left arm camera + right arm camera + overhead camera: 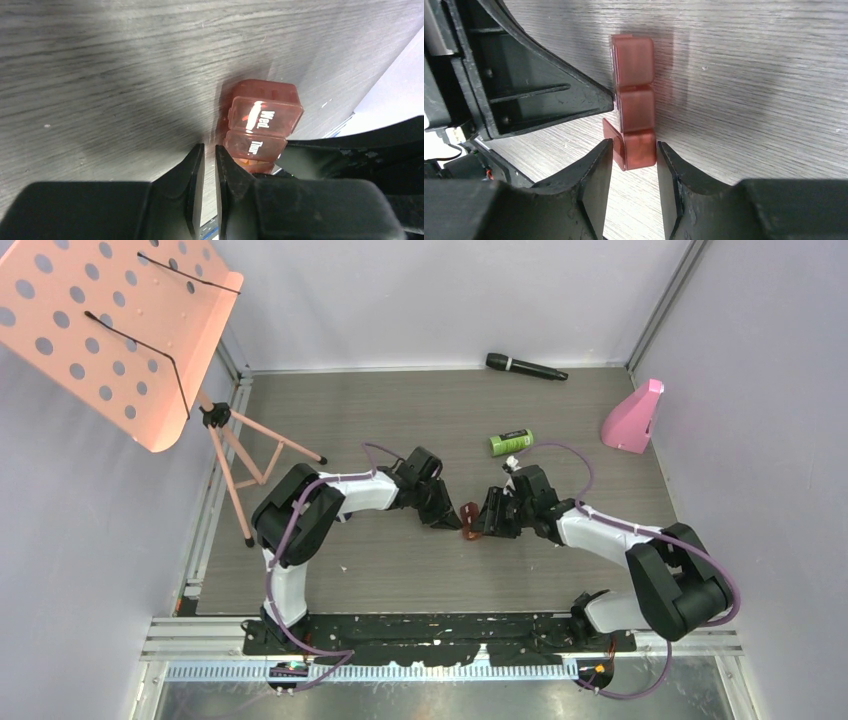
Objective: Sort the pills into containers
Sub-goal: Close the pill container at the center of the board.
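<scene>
The pill case [635, 100] lies mid-bench, with a small flap [609, 134] ajar at its near end. The right fingers [634, 150] stand half closed astride that end compartment, seemingly gripping it. The left fingers [210, 150], pinched shut on nothing, touch the case from its 9 o'clock.

The risk is that a sideways push there could twist the case out of the hold or knock the flap shut.

The lids [265, 116] marked Wed. and Thu. are down, and the tinted plastic hides any contents. The green bottle [511, 441] lies on its side at 1 o'clock, well apart.
</scene>
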{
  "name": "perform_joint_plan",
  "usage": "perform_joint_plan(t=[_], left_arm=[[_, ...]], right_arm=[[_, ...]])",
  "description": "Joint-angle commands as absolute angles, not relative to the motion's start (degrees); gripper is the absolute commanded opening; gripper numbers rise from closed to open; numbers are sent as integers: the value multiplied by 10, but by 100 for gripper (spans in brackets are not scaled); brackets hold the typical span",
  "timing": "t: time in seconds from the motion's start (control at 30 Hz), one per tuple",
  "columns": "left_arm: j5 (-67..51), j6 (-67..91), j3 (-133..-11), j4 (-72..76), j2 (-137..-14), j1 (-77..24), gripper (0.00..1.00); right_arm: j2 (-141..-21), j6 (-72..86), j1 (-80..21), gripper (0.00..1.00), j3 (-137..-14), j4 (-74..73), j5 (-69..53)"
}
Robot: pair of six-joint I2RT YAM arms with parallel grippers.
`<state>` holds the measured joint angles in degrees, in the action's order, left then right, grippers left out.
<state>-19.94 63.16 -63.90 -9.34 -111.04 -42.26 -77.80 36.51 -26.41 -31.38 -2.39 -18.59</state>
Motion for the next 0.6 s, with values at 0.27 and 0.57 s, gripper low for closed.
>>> perform_joint_plan(t=[0.27,0.57], left_arm=[[-140,600,-619,-176,-1131,-422,17],[-88,565,-615,-181,-1065,-421,30]], right_arm=[[-796,345,-272,39,-342,-66,-127],[-825,362,-265,33,-310,-7,-174]])
